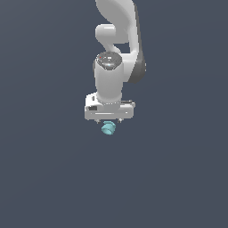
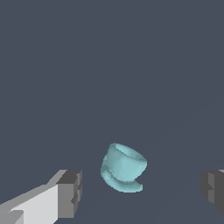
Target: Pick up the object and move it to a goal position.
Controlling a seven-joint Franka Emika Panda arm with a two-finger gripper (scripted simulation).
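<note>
So from my seat, closest thing first: in the wrist view the two grey fingertips sit wide apart with the object down in the gap between them, nothing touching it on either side. The gripper is spread open, not gripping anything yet.

The object is a little teal cup-shaped lump with a curved lip or ring curling under it, and it's lying tilted, its open mouth pointing up toward roughly 1 o'clock. It's not quite centred between the pads; it sits nearer the pale-armed finger than the other one. My guess is the fingers are wide so they can straddle it on the way down.

In the exterior view the gripper points straight down and the object shows just below the hand at about 6 o'clock, narrower than the hand itself. I can't tell from here whether the fingertips have reached its level or are just above it.

Past that it's the white arm rising up to 12 o'clock, and flat dark grey ground everywhere. I don't see any goal marker in either view, so I read this as the lining-up-to-grasp step, pickup not yet done.
</note>
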